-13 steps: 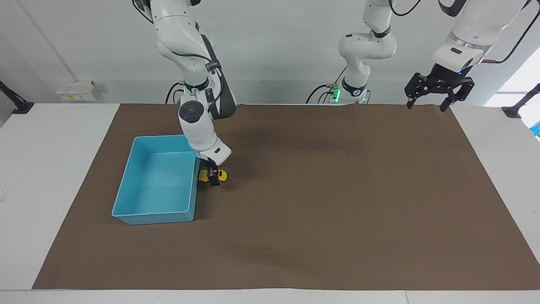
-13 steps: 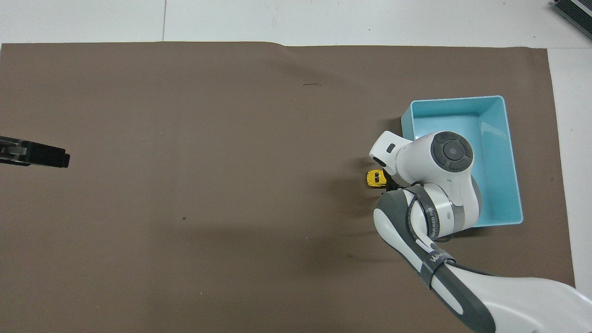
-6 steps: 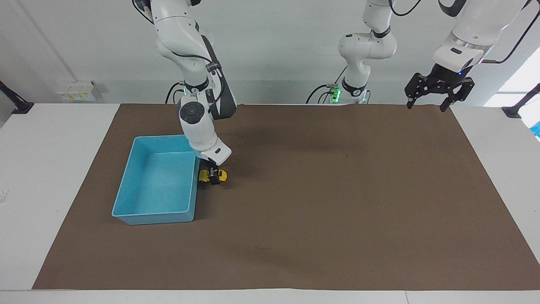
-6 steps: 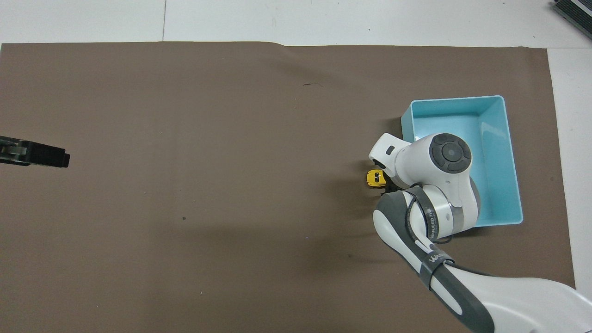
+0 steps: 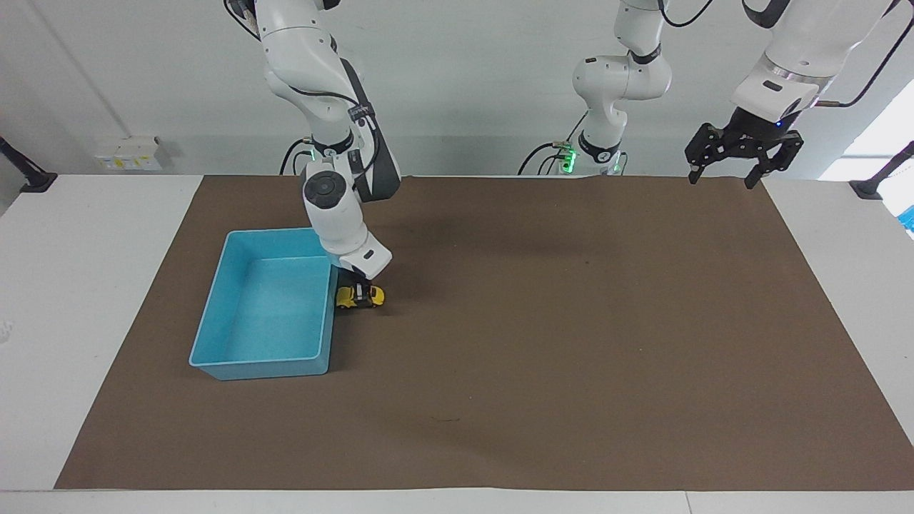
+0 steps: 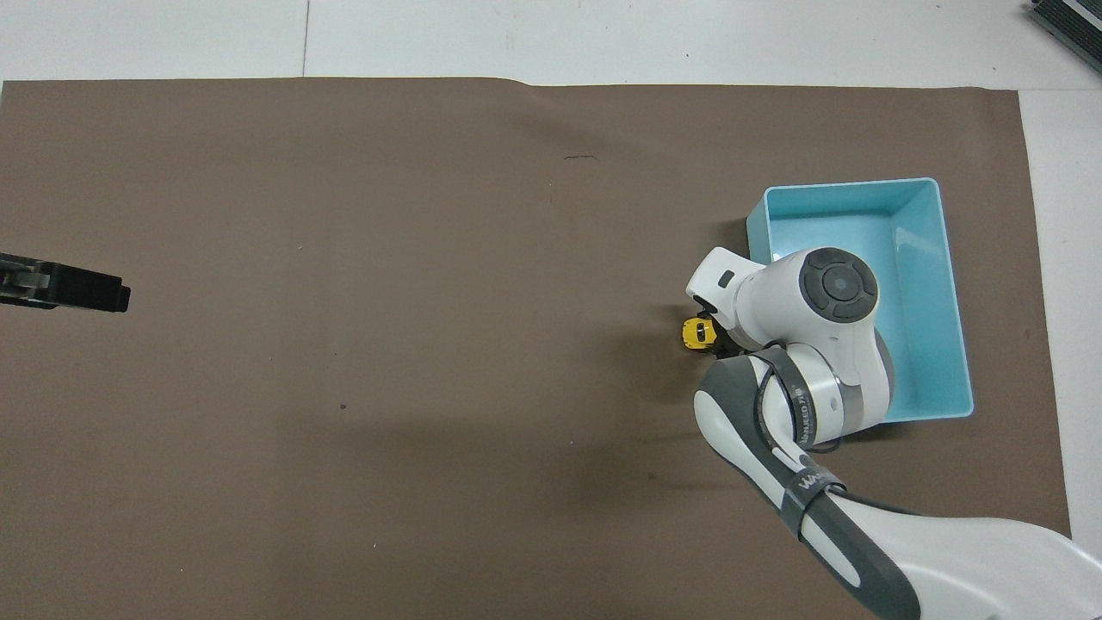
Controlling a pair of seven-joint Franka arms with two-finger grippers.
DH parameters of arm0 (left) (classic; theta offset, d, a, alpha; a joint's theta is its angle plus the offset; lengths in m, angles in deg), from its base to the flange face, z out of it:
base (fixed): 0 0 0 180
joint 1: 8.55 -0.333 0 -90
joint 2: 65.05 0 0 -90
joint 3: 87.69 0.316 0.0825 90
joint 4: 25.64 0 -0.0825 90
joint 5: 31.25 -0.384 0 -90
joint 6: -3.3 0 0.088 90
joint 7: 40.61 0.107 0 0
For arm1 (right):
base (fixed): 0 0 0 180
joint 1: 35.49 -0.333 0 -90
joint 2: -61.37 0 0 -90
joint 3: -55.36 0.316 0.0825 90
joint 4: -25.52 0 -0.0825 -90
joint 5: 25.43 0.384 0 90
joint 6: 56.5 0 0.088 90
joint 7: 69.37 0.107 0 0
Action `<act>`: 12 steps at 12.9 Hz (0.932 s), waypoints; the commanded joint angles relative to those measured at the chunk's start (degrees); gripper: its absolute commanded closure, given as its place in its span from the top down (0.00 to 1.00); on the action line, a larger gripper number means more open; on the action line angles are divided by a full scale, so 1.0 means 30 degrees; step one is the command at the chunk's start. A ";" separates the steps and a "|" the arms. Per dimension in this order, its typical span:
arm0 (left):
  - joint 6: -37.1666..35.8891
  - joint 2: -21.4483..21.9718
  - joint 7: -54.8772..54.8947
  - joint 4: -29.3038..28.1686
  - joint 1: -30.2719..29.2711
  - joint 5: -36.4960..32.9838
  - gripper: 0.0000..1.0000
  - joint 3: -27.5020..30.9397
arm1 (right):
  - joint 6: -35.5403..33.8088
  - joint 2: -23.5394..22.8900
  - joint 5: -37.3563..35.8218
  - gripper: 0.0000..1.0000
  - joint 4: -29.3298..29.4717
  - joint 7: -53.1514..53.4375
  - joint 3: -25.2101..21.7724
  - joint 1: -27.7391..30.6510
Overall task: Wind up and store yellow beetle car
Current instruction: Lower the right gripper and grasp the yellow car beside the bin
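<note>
Facing view: yellow beetle car (image 5: 359,297) within right end effector (image 5: 365,298)

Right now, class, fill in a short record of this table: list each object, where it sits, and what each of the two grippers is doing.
car: tiny yellow beetle-shaped toy car, on the brown mat beside the bin
bin: light blue rectangular plastic bin, nothing visible in it, toward the right arm's end
right gripper: down at the car, shut on it
left gripper: open, raised over the mat's corner at the left arm's end, waiting
</note>
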 commanded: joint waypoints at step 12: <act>-0.0267 0.0105 0.0053 -0.0020 -0.0166 0.0221 1.00 -0.0069 | -0.4050 0.0351 0.0189 0.02 0.4083 0.2216 0.0062 -0.0981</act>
